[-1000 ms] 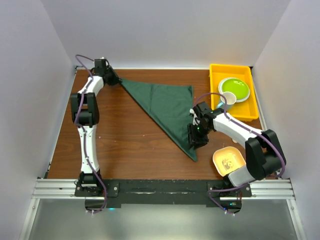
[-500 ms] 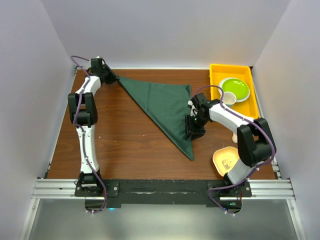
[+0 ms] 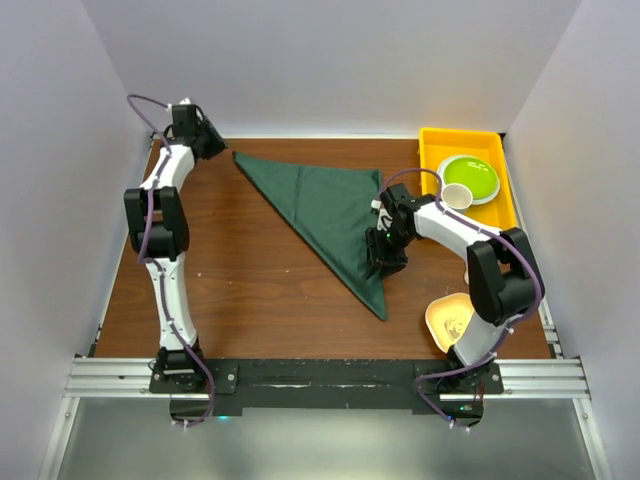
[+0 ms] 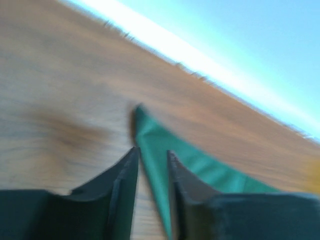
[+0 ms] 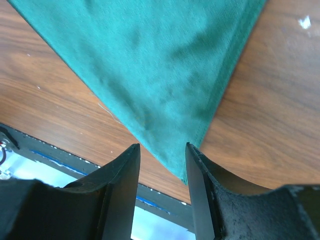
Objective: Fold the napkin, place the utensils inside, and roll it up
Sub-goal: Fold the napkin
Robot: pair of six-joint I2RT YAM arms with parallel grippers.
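The dark green napkin [image 3: 325, 205] lies flat on the wooden table, folded into a triangle whose long point reaches toward the near edge. My left gripper [image 3: 212, 148] hovers at the far left corner of the table, open, a short way off the napkin's left tip. In the blurred left wrist view that tip [image 4: 150, 132] shows on the table beyond the parted gripper [image 4: 152, 152]. My right gripper [image 3: 381, 262] is open above the napkin's right edge. Its wrist view shows the near point of the napkin [image 5: 150, 65] under the spread gripper [image 5: 162, 146]. Only the pale end of a utensil shows, beside my right forearm.
A yellow tray [image 3: 428, 160] at the far right holds a green plate [image 3: 470, 176] and a small white cup [image 3: 457, 195]. A pale beige bowl [image 3: 450, 318] sits near the right arm's base. White walls close in the table on three sides.
My left gripper has let go of the napkin's left tip and pulled back toward the far left corner. My right arm has shifted left and farther along the napkin's right edge.
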